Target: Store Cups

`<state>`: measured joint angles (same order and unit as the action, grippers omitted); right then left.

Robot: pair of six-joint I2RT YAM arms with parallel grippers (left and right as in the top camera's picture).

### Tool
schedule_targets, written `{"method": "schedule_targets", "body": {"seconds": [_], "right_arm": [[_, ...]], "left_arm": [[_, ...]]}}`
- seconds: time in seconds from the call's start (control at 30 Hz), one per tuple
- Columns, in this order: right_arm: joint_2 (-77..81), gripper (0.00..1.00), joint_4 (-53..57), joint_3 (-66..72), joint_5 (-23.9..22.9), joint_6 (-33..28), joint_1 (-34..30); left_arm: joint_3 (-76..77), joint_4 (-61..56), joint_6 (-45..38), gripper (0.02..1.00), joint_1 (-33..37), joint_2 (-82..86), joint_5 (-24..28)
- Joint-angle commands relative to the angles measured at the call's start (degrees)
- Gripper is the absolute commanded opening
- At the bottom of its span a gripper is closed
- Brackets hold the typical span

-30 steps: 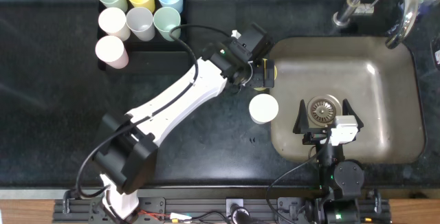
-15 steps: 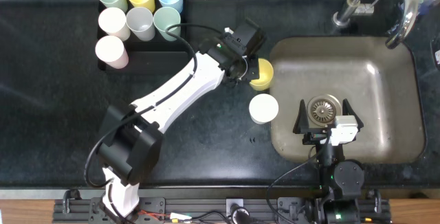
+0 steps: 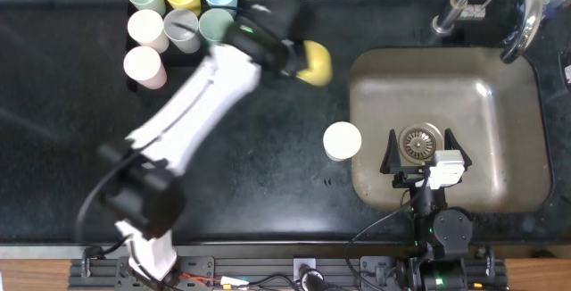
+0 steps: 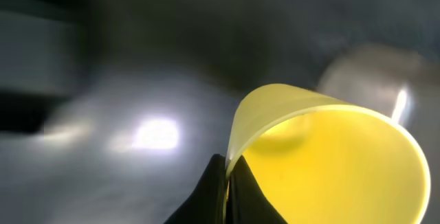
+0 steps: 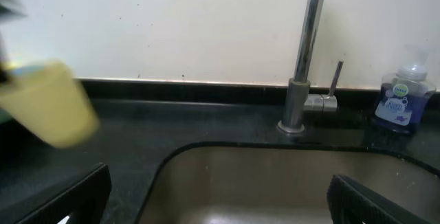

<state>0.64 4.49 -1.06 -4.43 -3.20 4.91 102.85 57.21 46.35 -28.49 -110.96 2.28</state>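
Observation:
My left gripper (image 3: 293, 55) is shut on the rim of a yellow cup (image 3: 314, 62), holding it in the air left of the sink's far corner. In the left wrist view the fingers (image 4: 221, 183) pinch the yellow cup's (image 4: 330, 162) wall, with its mouth facing the camera. The same cup (image 5: 51, 110) hangs tilted above the counter in the right wrist view. A white cup (image 3: 342, 140) stands at the sink's left rim. A black rack (image 3: 225, 52) at the far left holds several pastel cups (image 3: 182, 25). My right gripper (image 3: 419, 153) is open over the sink (image 3: 500, 103).
A faucet (image 3: 464, 5) rises behind the sink, with a soap bottle (image 5: 405, 97) to its right. A pink cup (image 3: 144, 66) stands at the rack's near left corner. The dark counter (image 3: 268, 175) stretches between the rack and the arm bases.
My left arm has lifted the yellow cup away from the sink's left rim and swung it back and to the left, toward the rack. The right arm and white cup stayed put.

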Motion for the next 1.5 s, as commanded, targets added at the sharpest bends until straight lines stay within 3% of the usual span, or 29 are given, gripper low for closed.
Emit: {"method": "schedule_targets", "body": {"seconds": [0.03,0.17,0.3,0.83,1.5], "right_arm": [[-0.4,0.998,-0.3,0.8,0.4,-0.2,0.0],[-0.4,0.998,-0.3,0.8,0.4,-0.2,0.0],[-0.4,0.998,-0.3,0.8,0.4,-0.2,0.0],[-0.4,0.998,-0.3,0.8,0.4,-0.2,0.0],[-0.4,0.998,-0.3,0.8,0.4,-0.2,0.0]], "left_arm": [[2.7,9.7,5.3,0.036,13.6,9.4,-3.5],[2.4,15.9,5.1,0.036,23.4,8.9,-2.5],[1.6,20.6,4.7,0.036,28.3,7.6,-2.4],[-0.9,19.6,6.4,0.036,26.9,0.1,-7.1],[-0.9,14.0,6.7,0.036,26.9,-5.6,-8.6]]}}
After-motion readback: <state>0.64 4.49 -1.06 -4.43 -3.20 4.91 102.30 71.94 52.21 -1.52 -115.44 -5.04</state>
